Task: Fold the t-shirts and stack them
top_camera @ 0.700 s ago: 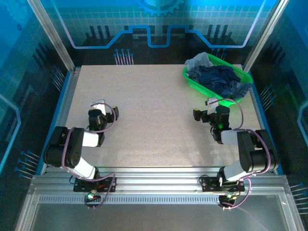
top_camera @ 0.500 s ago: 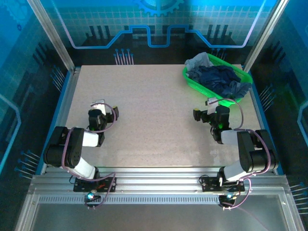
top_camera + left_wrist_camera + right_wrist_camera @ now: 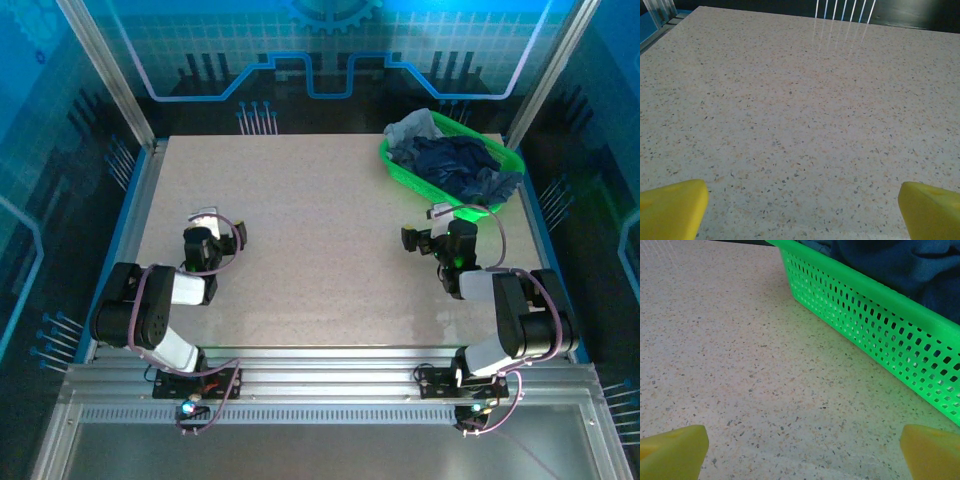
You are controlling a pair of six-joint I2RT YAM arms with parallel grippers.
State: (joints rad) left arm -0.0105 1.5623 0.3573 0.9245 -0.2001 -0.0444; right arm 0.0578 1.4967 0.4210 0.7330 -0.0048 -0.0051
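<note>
Speckled beige stone-look table (image 3: 320,260) is the largest thing I have in front of me, and its broad middle is, I judge, the room meant for spreading and folding. At its far right corner sits the bright green perforated basket (image 3: 392,160), set at an angle, with its near wall (image 3: 865,305) just ahead of my right wrist camera. The t-shirts (image 3: 455,160) are all heaped inside it, crumpled together. Most are dark navy, a paler grey-blue one (image 3: 410,128) is bunched at the far end, and some navy cloth seems to spill over the right rim. No shirt lies on the table, so I take it that nothing is folded or stacked yet.

The right gripper (image 3: 432,228) rests low near the basket and faces it, so I expect that arm to make the first reach. The left gripper (image 3: 204,222) sits well apart on the left, over plain table, likely waiting to take a shirt's other edge. On both, the yellow fingertips (image 3: 670,205) (image 3: 670,450) are spread wide with nothing between them.
</note>
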